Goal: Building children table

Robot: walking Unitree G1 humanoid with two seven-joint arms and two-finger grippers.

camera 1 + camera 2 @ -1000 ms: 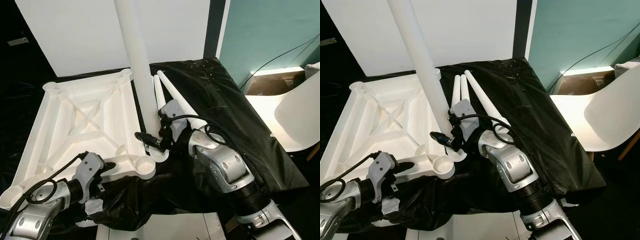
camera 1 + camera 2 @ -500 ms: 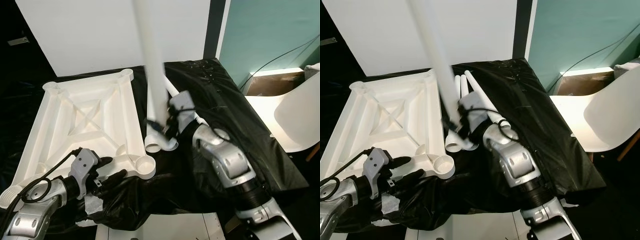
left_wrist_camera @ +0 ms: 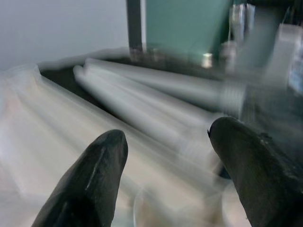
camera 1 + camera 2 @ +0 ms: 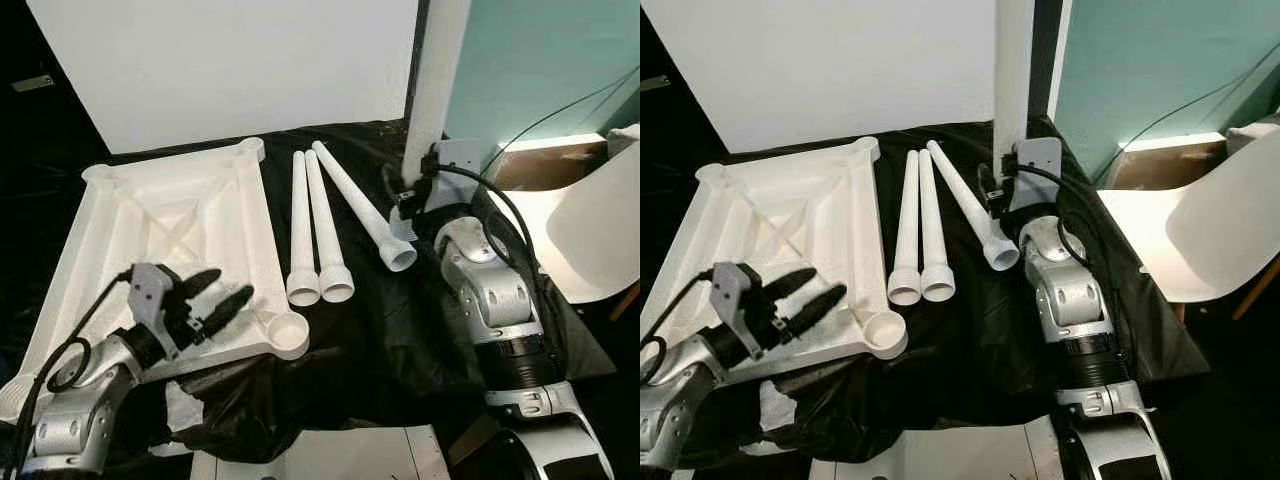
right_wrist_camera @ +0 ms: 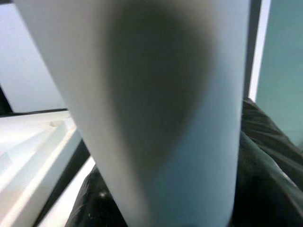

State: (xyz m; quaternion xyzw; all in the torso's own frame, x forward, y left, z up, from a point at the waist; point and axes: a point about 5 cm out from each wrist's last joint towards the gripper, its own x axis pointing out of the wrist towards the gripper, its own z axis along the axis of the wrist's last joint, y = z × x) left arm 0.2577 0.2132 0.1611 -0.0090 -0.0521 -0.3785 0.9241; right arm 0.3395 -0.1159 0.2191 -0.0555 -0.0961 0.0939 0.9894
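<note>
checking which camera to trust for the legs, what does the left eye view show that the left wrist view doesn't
Left eye: the whole upturned tabletop, its near corner socket, the right gripper holding a leg upright at the far right, the chair, and the left gripper from outside, open over the tabletop's near edge.

Left wrist: a blurred close-up between the left gripper's two black fingertips.

Both: the three legs lying on the black sheet.
</note>
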